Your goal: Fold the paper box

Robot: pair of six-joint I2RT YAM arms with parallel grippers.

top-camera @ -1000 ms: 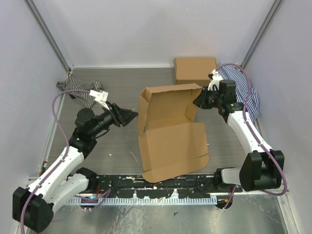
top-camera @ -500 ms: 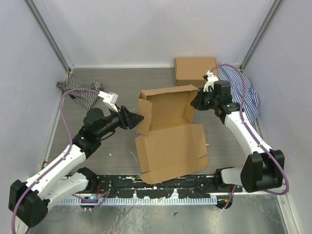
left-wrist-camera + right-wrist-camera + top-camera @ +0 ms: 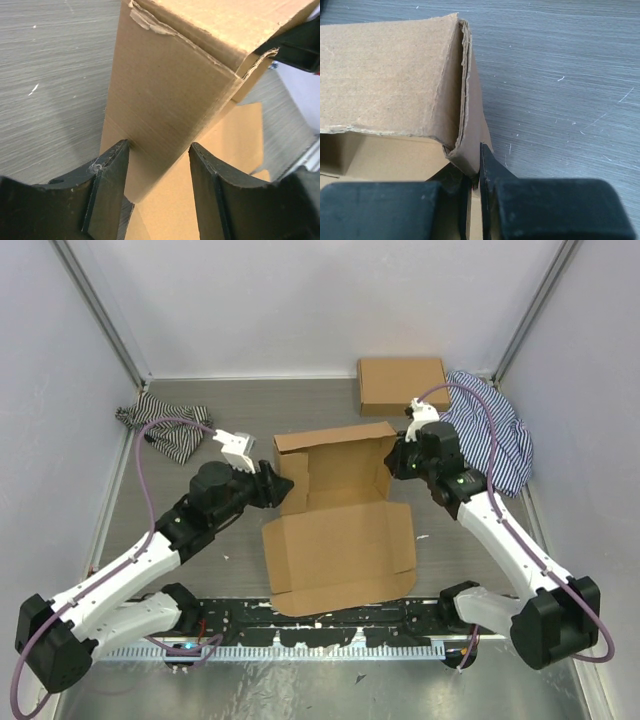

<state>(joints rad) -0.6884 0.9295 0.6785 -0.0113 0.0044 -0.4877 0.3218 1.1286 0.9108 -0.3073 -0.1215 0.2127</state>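
The paper box (image 3: 335,515) is plain brown cardboard on every face I can see. It sits mid-desk between my 2 claws and is half formed. Its far part stands up as a shallow tray with a back wall and 2 side walls, and bare cardboard floor shows inside. The wide lid panel lies flat on the desk (image 3: 250,405), reaching toward the arm bases.

The left claw (image 3: 283,483) is at the tray's left wall. On the left wrist feed its fingers stand well apart, and the outer face of that wall (image 3: 170,100) fills the space just past the tips (image 3: 159,150). It grips nothing. I cannot tell whether the tips touch the card.

The right claw (image 3: 393,458) is at the tray's right wall. On the right wrist feed its fingers are nearly together (image 3: 476,165), pinching the lower edge of a doubled cardboard corner (image 3: 390,75), whose 2 layers show along the upright edge.

Behind the tray, by the back wall, lies a ready-made brown cardboard box (image 3: 402,385), closed and flat. A striped cloth (image 3: 495,435) is bunched just right of it, and another striped cloth (image 3: 160,425) lies at the far left of the desk.
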